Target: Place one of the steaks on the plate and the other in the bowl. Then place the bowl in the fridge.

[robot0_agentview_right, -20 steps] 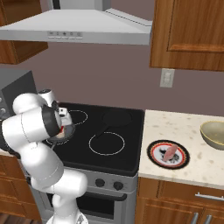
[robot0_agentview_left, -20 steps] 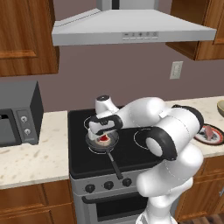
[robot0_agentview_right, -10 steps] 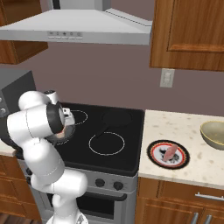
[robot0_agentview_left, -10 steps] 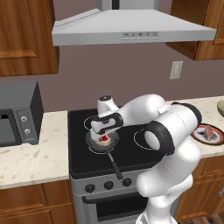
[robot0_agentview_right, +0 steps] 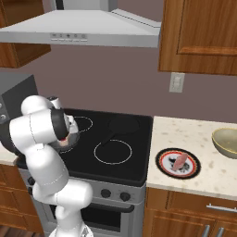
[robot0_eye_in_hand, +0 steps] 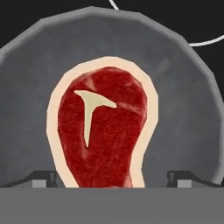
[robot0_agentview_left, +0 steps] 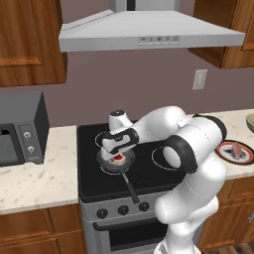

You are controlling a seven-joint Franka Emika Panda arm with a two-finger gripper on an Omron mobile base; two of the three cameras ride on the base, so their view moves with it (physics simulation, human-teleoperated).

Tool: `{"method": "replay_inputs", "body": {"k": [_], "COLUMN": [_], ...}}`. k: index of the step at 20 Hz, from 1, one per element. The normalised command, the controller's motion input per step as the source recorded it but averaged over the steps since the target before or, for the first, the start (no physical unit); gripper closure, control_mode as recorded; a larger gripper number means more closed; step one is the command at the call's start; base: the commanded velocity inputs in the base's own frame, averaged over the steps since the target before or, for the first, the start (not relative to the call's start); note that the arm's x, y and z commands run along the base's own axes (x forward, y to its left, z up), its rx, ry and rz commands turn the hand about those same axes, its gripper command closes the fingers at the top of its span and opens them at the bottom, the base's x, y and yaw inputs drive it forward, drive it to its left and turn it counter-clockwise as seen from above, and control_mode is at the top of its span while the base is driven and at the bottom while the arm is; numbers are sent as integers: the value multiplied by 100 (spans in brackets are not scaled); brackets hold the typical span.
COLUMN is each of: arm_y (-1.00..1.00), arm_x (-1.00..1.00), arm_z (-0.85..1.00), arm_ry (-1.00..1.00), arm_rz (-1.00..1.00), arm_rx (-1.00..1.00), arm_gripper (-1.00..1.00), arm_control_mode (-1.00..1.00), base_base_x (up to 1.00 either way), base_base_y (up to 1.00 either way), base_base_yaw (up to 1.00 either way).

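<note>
Gripper (robot0_eye_in_hand: 112,179) hanging directly over the frying pan (robot0_eye_in_hand: 35,87), jaws spread fully wide and gripping nothing. One steak (robot0_eye_in_hand: 103,131) is lying flat in the pan, directly below and between the two fingertips (robot0_eye_in_hand: 43,178), its T-shaped bone facing the hand. In the right base view, the second steak (robot0_agentview_right: 179,162) is resting on the plate (robot0_agentview_right: 178,163), well away to the gripper's right, with the bowl (robot0_agentview_right: 227,142) sitting just beyond it on the counter (robot0_agentview_right: 203,178).
</note>
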Motion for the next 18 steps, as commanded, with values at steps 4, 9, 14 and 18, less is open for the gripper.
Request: {"method": "replay_inputs", "body": {"k": [4,9,14,18], "arm_y": [0,0,0,0], "arm_x": [3,1,0,0], "arm_z": [-15,-26,-29,-6], "arm_ry": [0,0,0,0], "arm_rz": [0,0,0,0], "arm_rx": [0,0,0,0], "arm_gripper": [-100,-100,-100,-100], "arm_control_mode": [-100,-100,-100,-100], "base_base_x": [0,0,0,0], "base_base_y": [0,0,0,0], "base_base_yaw": [0,0,0,0]}}
